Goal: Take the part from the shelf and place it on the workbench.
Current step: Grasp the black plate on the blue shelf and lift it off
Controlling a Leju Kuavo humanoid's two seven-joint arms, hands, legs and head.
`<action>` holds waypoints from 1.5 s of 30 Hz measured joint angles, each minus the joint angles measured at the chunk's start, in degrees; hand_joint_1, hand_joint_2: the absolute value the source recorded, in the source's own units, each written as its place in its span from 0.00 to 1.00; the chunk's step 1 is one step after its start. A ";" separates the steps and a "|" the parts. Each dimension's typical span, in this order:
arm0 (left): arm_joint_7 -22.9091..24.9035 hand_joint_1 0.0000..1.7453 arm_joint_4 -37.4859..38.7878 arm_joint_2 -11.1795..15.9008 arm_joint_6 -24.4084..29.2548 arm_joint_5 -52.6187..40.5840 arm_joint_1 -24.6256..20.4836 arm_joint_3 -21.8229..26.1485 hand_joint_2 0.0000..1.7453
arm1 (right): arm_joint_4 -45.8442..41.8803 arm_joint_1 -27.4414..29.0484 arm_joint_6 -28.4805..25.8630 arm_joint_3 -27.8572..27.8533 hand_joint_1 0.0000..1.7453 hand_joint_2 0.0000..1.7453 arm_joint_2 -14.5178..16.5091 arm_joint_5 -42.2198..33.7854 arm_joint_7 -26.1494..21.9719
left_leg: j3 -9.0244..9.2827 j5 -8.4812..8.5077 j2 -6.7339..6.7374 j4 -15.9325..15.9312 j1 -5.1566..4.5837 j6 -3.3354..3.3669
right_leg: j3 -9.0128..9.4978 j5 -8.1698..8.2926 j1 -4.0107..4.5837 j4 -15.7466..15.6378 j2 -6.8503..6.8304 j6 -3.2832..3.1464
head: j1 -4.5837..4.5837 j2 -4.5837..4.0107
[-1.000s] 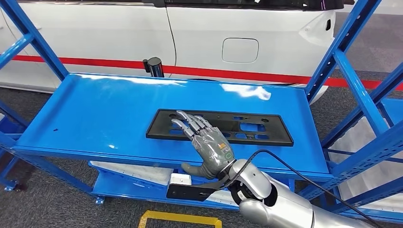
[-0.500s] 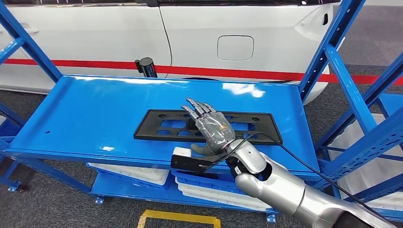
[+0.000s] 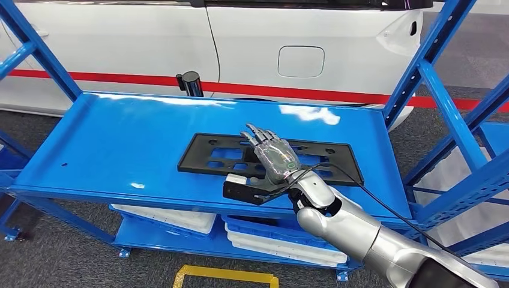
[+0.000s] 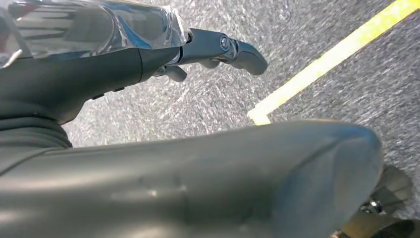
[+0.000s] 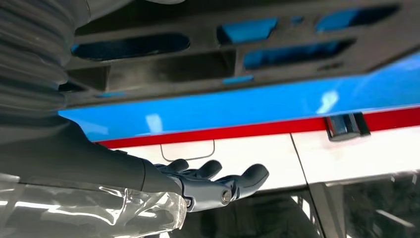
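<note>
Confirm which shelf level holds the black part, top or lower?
The top shelf. The black part lies flat on its blue surface, with the right hand open over its middle. The lower shelf carries white trays instead.

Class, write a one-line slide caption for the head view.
Right hand reaches, fingers apart, over a black part lying flat on the blue shelf.
</note>
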 joint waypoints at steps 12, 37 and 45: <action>0.57 0.00 -0.01 0.43 -0.12 -1.18 -0.59 -0.01 0.00 | 12.38 -3.31 0.75 -0.11 0.00 1.00 1.64 1.33 4.95 | 0.07 0.07 -0.07 -0.08 -0.05 0.66 | -0.82 0.16 0.21 0.55 -0.05 0.16 | 0.20 0.00; 1.79 0.00 -0.02 0.47 -0.33 -2.73 -1.50 -0.04 0.00 | 21.40 -7.04 1.76 -0.16 1.00 1.00 3.70 0.69 9.76 | 0.67 0.11 0.26 -0.13 0.10 1.79 | -9.56 -8.50 -0.03 19.85 0.03 1.20 | 0.22 0.01; 0.80 0.00 -0.02 0.62 -0.12 -2.27 -0.78 -0.02 0.00 | 17.28 -6.26 -8.54 -2.44 1.00 1.00 4.73 -5.33 2.77 | 0.86 -0.70 0.27 0.26 0.23 0.04 | -0.91 0.08 0.21 1.16 0.33 -0.16 | 0.20 0.01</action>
